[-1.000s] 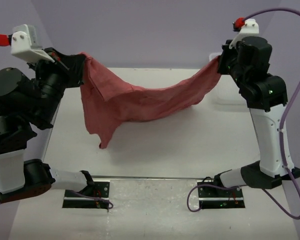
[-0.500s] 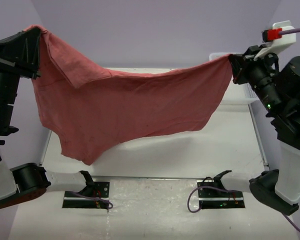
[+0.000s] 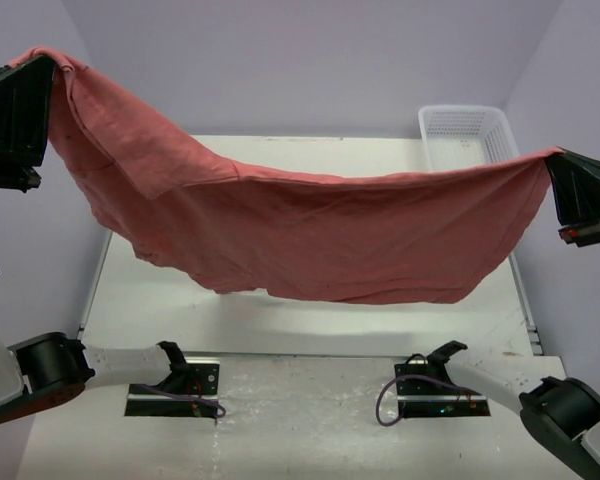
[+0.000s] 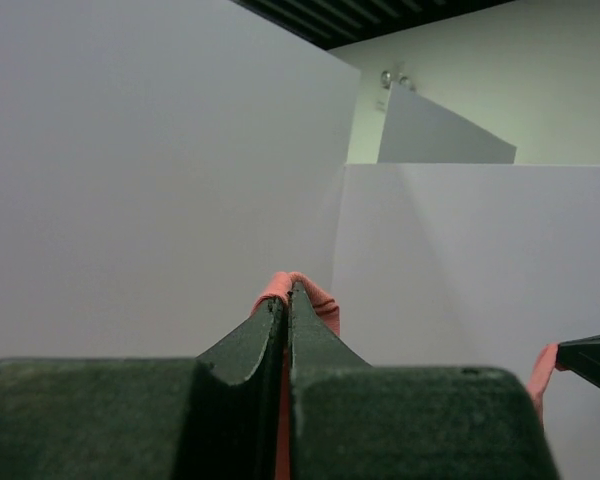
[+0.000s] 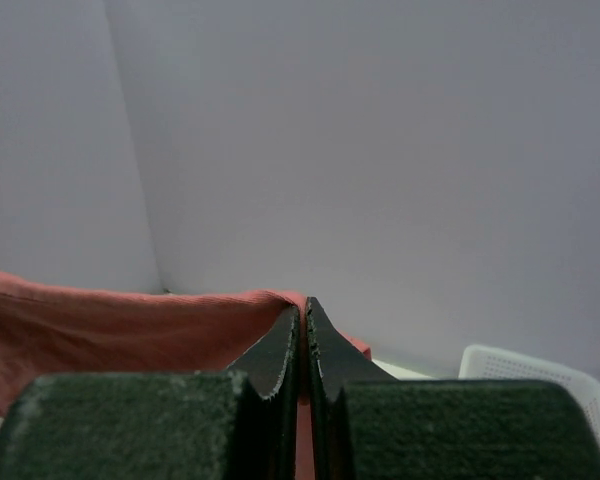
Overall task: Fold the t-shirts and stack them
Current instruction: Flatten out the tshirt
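Top external view: a plain brick-red short-sleeved cloth t-shirt point(image 3: 310, 240) hangs stretched wide in the air between the two arms, above the pale surface point(image 3: 280, 320); no part of it can be seen touching that surface. The left gripper point(image 3: 46, 68), raised high at the left edge of the frame, is clamped on one end of the cloth; the right gripper point(image 3: 552, 160), lower at the right edge, is pinched on the opposite end. The top edge sags in a shallow curve between the two grips, higher on the left; the lower edge hangs loose and wavy, with a soft shadow on the surface beneath; a fold of fabric runs diagonally down from the left grip. A white plastic mesh basket point(image 3: 460, 112) stands at the far right corner of the surface, behind the t-shirt's right end.

In the left wrist view the dark fingers point(image 4: 245, 355) are pressed together, a small bulge of red fabric showing at their tips against blank pale walls. In the right wrist view the fingers point(image 5: 270, 350) are likewise closed on the cloth; the t-shirt runs away to the left, and the basket's rim shows at lower right.
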